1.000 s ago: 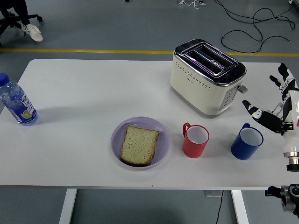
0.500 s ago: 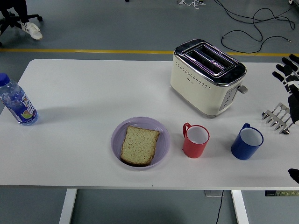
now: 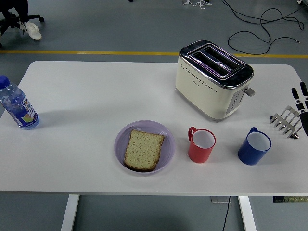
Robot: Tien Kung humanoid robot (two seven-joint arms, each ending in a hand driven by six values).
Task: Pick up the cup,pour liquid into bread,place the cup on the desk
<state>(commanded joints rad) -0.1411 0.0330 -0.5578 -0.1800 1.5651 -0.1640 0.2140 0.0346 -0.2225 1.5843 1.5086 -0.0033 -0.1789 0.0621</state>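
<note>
Right hand (image 3: 301, 98) pulled back to the right edge of the table (image 3: 86, 96), fingers straight and apart, holding nothing. Farther from the cups than a moment ago, so nothing picked up yet. Left to right: bread (image 3: 143, 149) on purple plate (image 3: 167, 139), red cup (image 3: 200, 146) just beside, blue cup (image 3: 254, 147) nearest the hand. Both cups standing tall, mouths up, handles pointing far and a bit left.
</note>
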